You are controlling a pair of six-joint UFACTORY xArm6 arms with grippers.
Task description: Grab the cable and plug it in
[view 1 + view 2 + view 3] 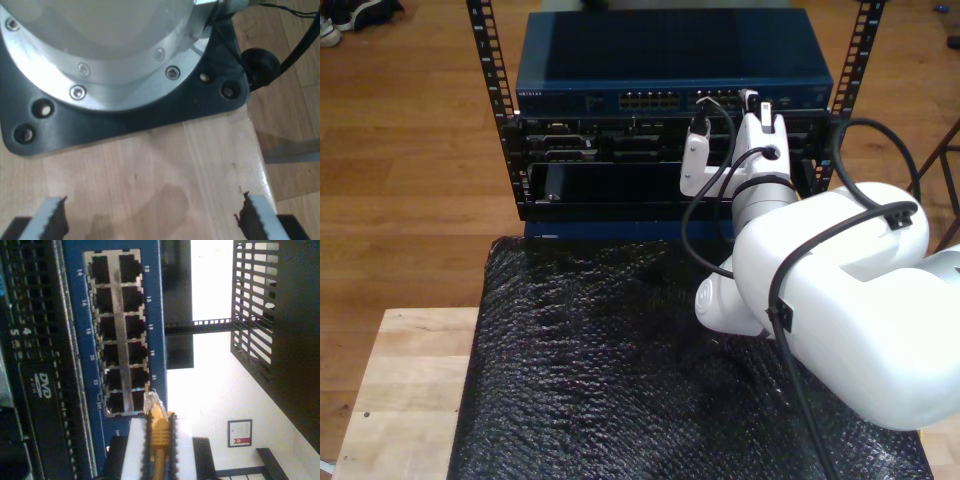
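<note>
My second gripper (159, 440) is shut on the cable (159, 432), a yellow-orange lead whose clear plug (151, 401) points at the blue switch (152, 315). The plug's tip sits at the edge of the port block (117, 335), beside the end port; it is outside the port, and I cannot tell if it touches. In the exterior view the second gripper (752, 100) is up against the switch's (670, 60) front, right of the middle. My first gripper (150, 220) stands open over bare wood, with nothing between its toothed fingers (55, 217).
The switch sits on top of a black rack (620, 165) with other units below. A black bubble mat (590, 370) covers the wooden table (400, 390). In front of the first gripper are a silver arm base (100, 50) on a black plate and the table's edge (260, 160).
</note>
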